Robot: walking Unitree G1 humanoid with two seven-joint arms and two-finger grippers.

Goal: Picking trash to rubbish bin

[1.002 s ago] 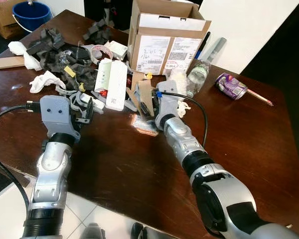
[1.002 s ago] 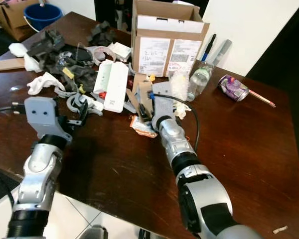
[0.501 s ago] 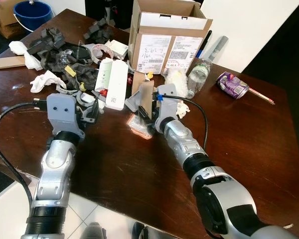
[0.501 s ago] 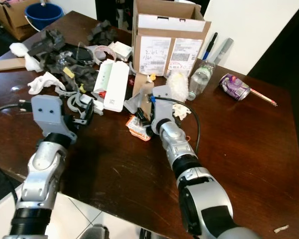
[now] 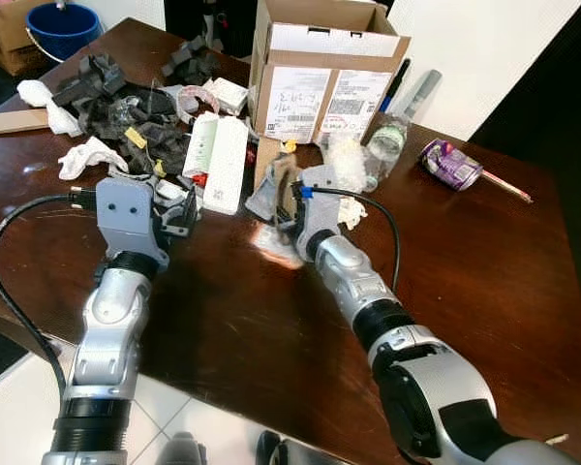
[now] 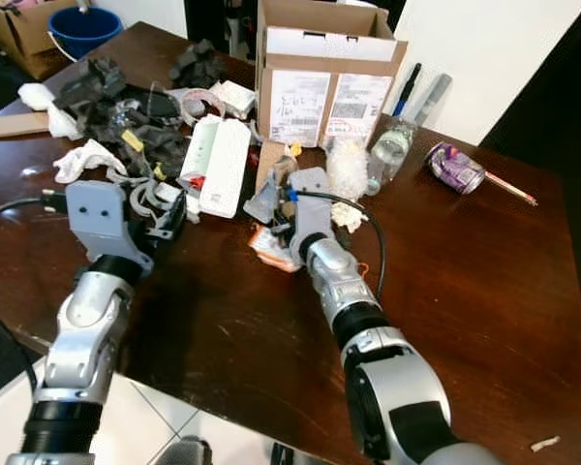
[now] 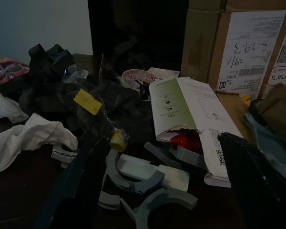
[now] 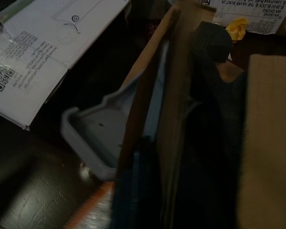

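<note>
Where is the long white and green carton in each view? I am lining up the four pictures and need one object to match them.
Left eye view: white and green carton, mid-table, ahead of the left gripper.
Right eye view: same spot.
Left wrist view: centre right, torn end nearest.
Right wrist view: upper left corner, QR code showing.
Shared landmark: the labelled cardboard box behind it.

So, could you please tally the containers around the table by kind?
Cardboard box: 2 — one on the table, one on the floor
Bucket: 1
Bottle: 1
Can: 1
Total: 5
</note>
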